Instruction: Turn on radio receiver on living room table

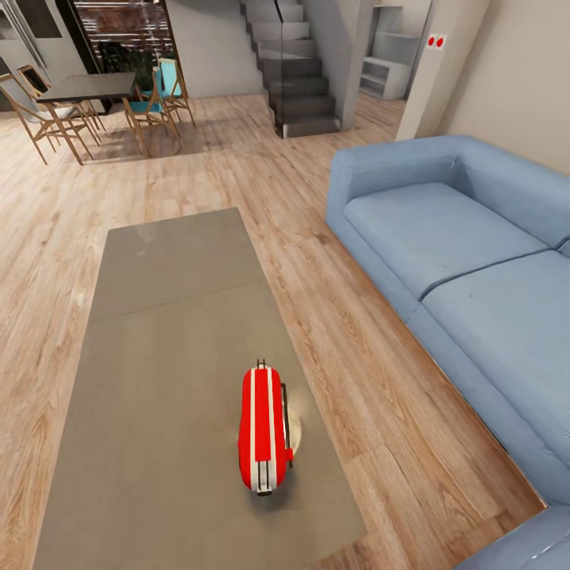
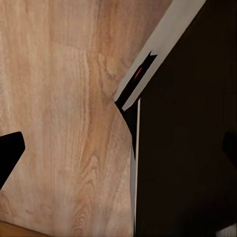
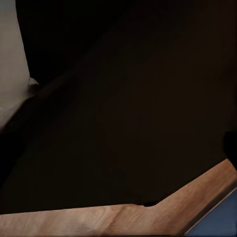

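One radio receiver (image 1: 264, 430) red with white stripes, lying near the close end of my grey tabletop (image 1: 170, 317), blue sofa (image 1: 467, 269) to the right, plank floor (image 1: 317, 261) around, can't tell either claw's state from wrist views

blue sofa (image 1: 467, 261) at right, dining table w/ chairs (image 1: 87, 87) far left, staircase (image 1: 293, 71)

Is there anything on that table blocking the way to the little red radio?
Nothing visible does. The red radio lies alone on the grey coffee table, with bare tabletop all around it. The blue sofa stands off to the side across a strip of wood floor. Where the end effectors are relative to the radio cannot be told.
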Tool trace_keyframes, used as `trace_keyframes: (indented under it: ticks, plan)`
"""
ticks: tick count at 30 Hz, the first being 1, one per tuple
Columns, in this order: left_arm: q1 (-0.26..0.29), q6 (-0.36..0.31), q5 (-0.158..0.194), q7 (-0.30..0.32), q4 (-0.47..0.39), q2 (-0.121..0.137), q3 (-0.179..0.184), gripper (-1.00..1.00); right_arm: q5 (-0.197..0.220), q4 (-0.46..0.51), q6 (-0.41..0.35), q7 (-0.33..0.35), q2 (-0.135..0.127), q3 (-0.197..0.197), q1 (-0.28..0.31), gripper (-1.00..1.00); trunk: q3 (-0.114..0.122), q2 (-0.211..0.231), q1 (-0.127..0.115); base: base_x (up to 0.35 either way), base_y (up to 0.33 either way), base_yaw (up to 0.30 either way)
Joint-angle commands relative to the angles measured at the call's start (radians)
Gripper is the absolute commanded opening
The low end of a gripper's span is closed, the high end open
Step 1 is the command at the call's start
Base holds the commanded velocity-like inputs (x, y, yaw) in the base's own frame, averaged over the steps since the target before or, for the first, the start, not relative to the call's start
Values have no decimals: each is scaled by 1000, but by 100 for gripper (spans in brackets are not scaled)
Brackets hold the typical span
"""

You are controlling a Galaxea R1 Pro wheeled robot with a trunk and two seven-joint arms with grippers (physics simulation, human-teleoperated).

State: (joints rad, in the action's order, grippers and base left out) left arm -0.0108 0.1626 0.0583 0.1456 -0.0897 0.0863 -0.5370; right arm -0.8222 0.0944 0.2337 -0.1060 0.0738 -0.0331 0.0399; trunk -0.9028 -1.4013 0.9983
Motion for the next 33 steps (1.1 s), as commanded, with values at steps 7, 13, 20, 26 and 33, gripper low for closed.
trace_keyframes:
  ticks: [7, 13, 20, 26, 33]
  plan:
    - [0, 0, 0, 0, 0, 0, 0, 100, 1, -2, 2, -1, -3, 12, 0, 100, 22, 49, -27, 0, 0, 0]
    - [0, 0, 0, 0, 0, 2, 0, 100, 1, -2, 4, -1, -4, 13, 0, 100, 41, 91, -50, 0, 0, 0]
    - [-6, -1, 5, -6, 6, 4, 7, 100, -6, 3, 10, -7, -6, 9, -6, 100, 47, 105, -58, 0, 0, 0]
    - [-26, -2, 10, -21, 27, 2, 16, 100, -12, 1, 24, -15, -7, 9, -8, 100, 47, 105, -58, 0, 0, 0]
    - [-26, -3, 6, -17, 33, 2, 17, 100, -10, -33, 23, -13, -7, 7, -6, 100, 47, 105, -58, 0, 0, 0]
